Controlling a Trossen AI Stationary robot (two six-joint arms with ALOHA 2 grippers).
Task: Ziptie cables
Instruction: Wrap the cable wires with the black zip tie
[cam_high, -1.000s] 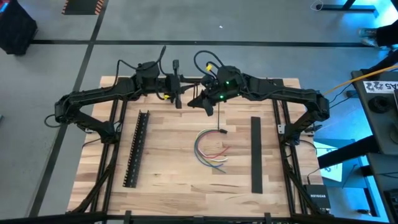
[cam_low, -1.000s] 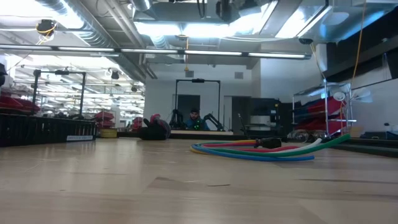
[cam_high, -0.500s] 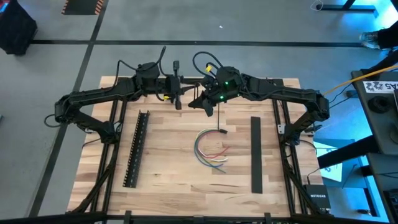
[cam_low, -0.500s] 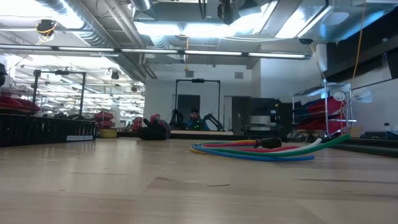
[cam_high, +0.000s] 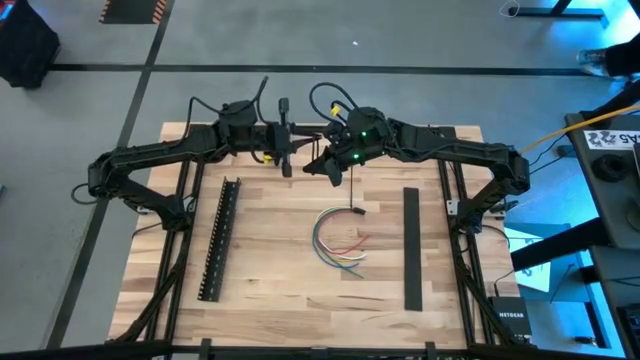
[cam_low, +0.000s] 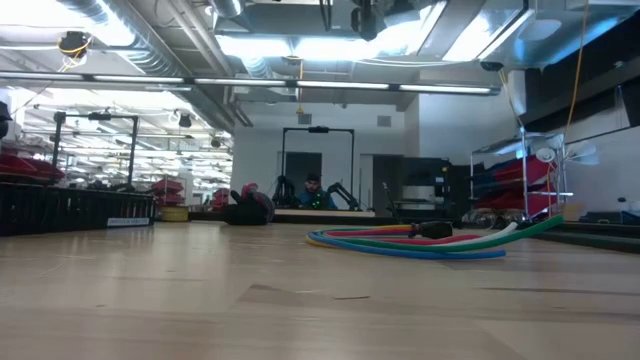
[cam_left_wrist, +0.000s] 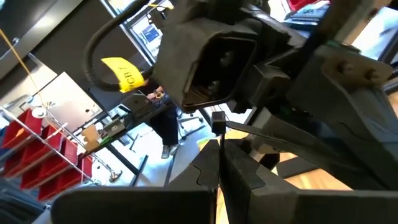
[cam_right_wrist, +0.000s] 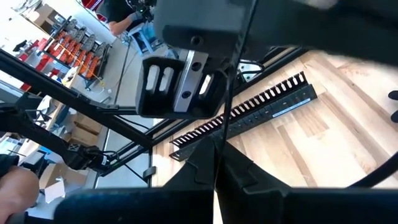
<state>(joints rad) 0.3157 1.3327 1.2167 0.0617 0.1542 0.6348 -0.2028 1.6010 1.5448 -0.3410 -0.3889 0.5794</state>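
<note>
The cables (cam_high: 338, 240), a loose curl of white, red, green and yellow wires with a black end (cam_high: 356, 211), lie on the wooden table (cam_high: 270, 300) near its middle. They also show in the low view (cam_low: 420, 238). No gripper touches them. Both grippers meet in the air over the far middle of the table. My left gripper (cam_high: 288, 152) and my right gripper (cam_high: 327, 166) are each shut on a thin dark zip tie (cam_left_wrist: 273, 137). A thin dark line reaches from the cables' black end toward the far edge. My left gripper pinches the zip tie between its two shut fingers (cam_left_wrist: 205, 168), just behind the small square head (cam_left_wrist: 217, 121), which sticks out past the fingertips. From the head the strip runs on toward the other gripper, clear of the table. My right gripper pinches the thin strip (cam_right_wrist: 222, 127) between its two shut fingers (cam_right_wrist: 202, 168). The strip runs out past the fingertips and is held in the air, well above the table.
A long black slotted bar (cam_high: 220, 240) lies along the table's left side. A flat black strip (cam_high: 412, 250) lies along the right side. Bare wood lies between them around the cables and toward the near edge.
</note>
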